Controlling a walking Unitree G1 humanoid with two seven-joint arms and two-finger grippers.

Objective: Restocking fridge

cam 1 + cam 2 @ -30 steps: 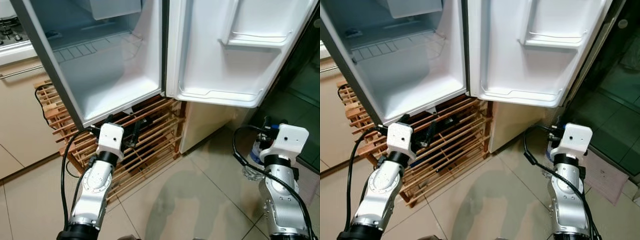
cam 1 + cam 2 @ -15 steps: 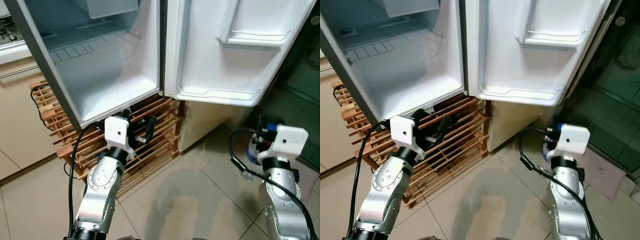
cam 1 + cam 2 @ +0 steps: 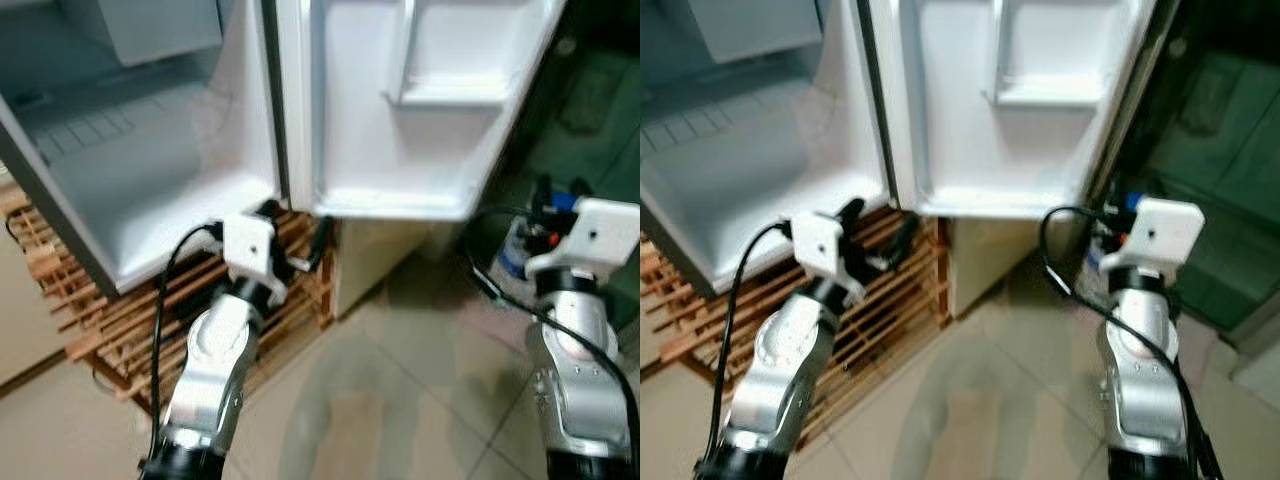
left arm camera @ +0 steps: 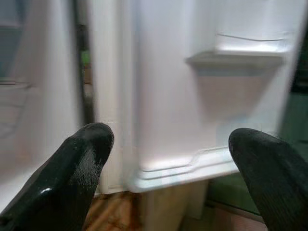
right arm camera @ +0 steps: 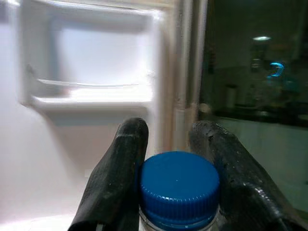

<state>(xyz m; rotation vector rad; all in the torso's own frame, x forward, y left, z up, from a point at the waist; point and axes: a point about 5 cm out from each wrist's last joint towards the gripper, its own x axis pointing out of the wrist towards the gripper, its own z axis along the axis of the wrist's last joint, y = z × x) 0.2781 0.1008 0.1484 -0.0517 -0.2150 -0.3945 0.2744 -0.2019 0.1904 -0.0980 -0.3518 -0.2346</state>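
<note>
Our right gripper [image 5: 166, 159] is clamped on the blue-capped bottle [image 5: 179, 185], facing the open fridge door [image 3: 400, 120]. We should raise it upright and clear the door shelf [image 5: 91, 98] rail first; our left gripper [image 4: 168, 159] has its fingers apart, holding nothing.

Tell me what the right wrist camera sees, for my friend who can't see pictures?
The right gripper, with two long black fingers, is shut on a clear plastic bottle with a round blue screw cap. Behind it stands the white fridge door, open, with a white moulded door shelf. To the side is a dark glass panel with reflections.
</note>
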